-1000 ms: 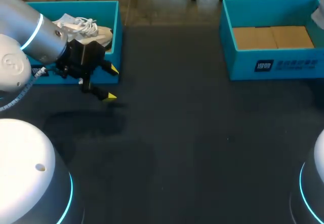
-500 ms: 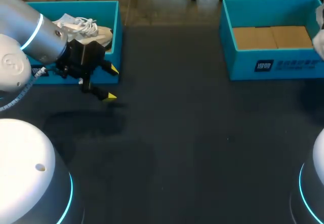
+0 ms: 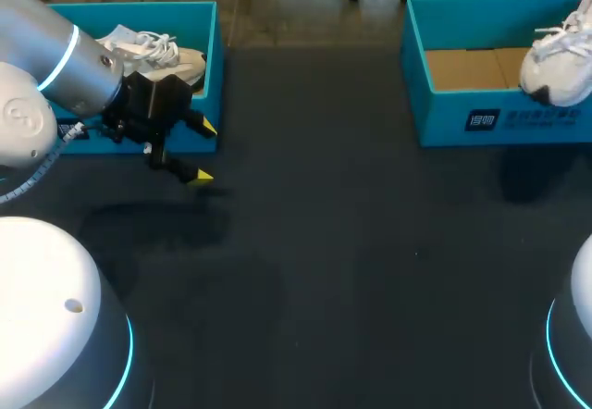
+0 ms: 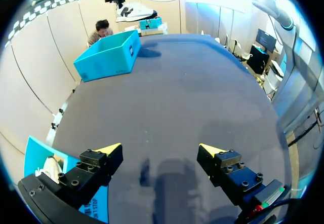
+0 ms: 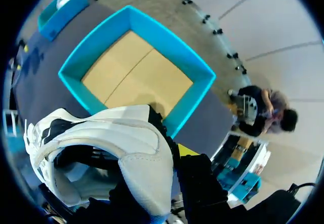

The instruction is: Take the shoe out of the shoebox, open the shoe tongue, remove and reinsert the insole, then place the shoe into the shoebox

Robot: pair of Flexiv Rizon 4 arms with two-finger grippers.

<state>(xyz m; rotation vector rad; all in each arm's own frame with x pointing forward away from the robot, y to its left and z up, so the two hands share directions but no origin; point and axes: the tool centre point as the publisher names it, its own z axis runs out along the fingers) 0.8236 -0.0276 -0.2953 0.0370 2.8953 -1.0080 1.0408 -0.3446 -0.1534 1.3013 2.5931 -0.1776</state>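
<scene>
Now the right gripper (image 5: 169, 155) pinches the white shoe (image 3: 555, 62) by its heel, above the blue shoebox (image 3: 462, 117). Next it likely needs setting in the box. The left gripper (image 3: 203, 152) is wide open, holding nothing.

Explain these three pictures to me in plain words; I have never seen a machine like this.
This is a robot with two arms at a dark table. One picture looks down from above and behind it. The other two come from cameras on the two wrists, looking out along the fingers. The left hand has two fingers with yellow tips. It hangs open and empty beside a blue box that holds a white shoe. The right hand grips a second shoe at its heel end. That shoe is in the air over the front edge of the other shoebox, whose brown floor is bare.
</scene>
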